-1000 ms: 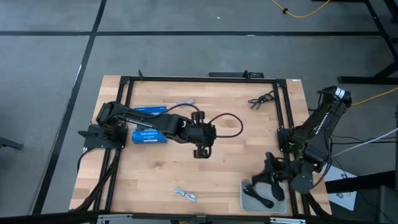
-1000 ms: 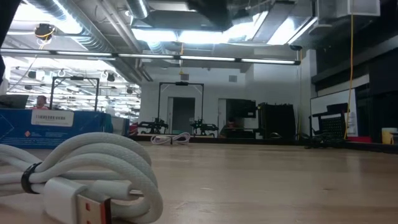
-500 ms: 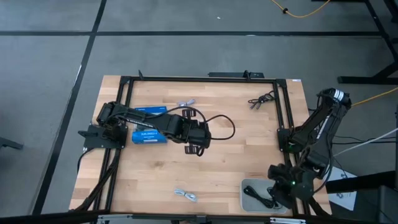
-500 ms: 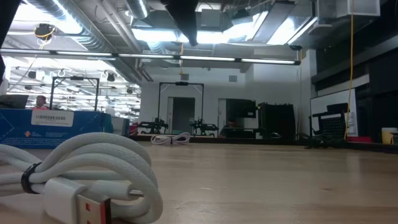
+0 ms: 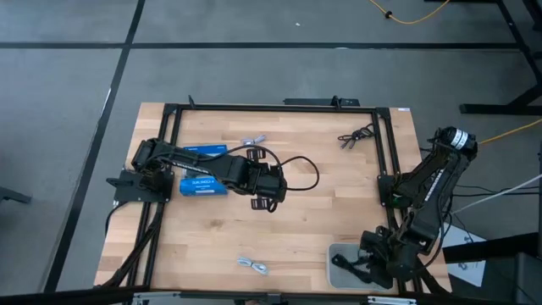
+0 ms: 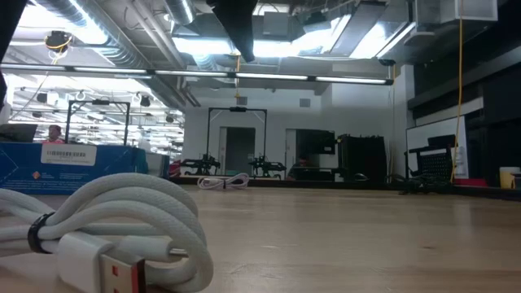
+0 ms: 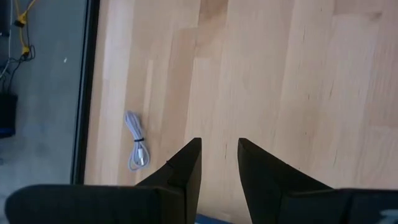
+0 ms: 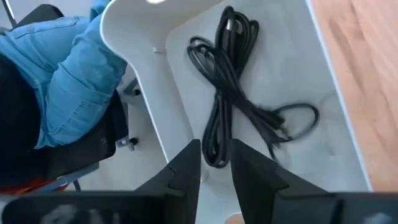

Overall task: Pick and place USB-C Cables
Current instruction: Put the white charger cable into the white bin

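My right pincer (image 8: 216,163), part-open over the tray (image 8: 323,93) at table's 5 o'clock, w/ black cable (image 8: 233,93) loose below; left pincer (image 7: 219,163) open mid-table; risk: cable end snags my finger on lift-off.

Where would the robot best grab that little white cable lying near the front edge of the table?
Probably across the middle of the white cable, at the dark band tying its strands, coming straight down. It lies flat in a narrow bundle, so jaws set across it should catch every strand.

Wooden table (image 5: 313,220): blue box (image 5: 203,185), white tray (image 5: 337,273), scattered coiled cables (image 5: 253,265).
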{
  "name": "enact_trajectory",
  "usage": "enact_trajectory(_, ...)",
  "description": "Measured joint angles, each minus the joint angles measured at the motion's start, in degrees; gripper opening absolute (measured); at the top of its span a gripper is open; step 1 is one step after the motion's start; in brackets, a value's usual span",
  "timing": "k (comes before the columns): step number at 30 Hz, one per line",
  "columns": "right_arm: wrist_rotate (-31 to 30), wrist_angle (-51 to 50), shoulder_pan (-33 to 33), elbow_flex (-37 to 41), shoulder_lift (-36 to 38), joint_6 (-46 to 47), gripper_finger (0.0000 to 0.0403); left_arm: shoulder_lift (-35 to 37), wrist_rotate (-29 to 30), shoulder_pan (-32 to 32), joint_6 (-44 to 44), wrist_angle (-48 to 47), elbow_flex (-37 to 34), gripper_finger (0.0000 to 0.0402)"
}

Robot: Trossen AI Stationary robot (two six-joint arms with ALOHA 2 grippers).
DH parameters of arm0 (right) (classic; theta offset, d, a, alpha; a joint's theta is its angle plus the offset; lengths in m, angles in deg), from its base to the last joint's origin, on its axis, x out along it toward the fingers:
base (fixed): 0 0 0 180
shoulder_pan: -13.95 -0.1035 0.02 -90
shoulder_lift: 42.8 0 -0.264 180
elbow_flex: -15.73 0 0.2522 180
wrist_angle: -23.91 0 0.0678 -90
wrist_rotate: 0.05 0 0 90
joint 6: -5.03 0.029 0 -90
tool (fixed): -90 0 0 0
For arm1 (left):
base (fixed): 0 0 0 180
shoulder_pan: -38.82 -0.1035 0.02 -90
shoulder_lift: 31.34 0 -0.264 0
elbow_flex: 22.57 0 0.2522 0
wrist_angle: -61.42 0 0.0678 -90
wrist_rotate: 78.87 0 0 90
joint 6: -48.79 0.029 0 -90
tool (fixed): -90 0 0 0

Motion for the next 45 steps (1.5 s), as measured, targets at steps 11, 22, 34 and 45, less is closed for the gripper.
enact_trajectory(11,-3.0,0.0,2.6,0.0,2.9,-2.3,0.0093,0.0,1.0,0.0,-0.9,-5.1,0.0,0.0096)
enact_trajectory(22,-14.3,-0.3,13.8,-0.5,7.7,-22.0,0.0093,0.0,-10.6,4.7,-0.9,-16.5,0.0,0.0096)
enact_trajectory(34,-32.5,-6.4,19.4,-0.6,10.4,-35.3,0.0094,-0.1,-25.1,14.5,-3.2,18.9,-5.1,0.0096)
enact_trajectory(45,-33.3,-21.5,19.3,-0.6,10.4,-22.9,0.0094,-1.4,-25.3,17.9,-15.5,29.1,-19.5,0.0096)
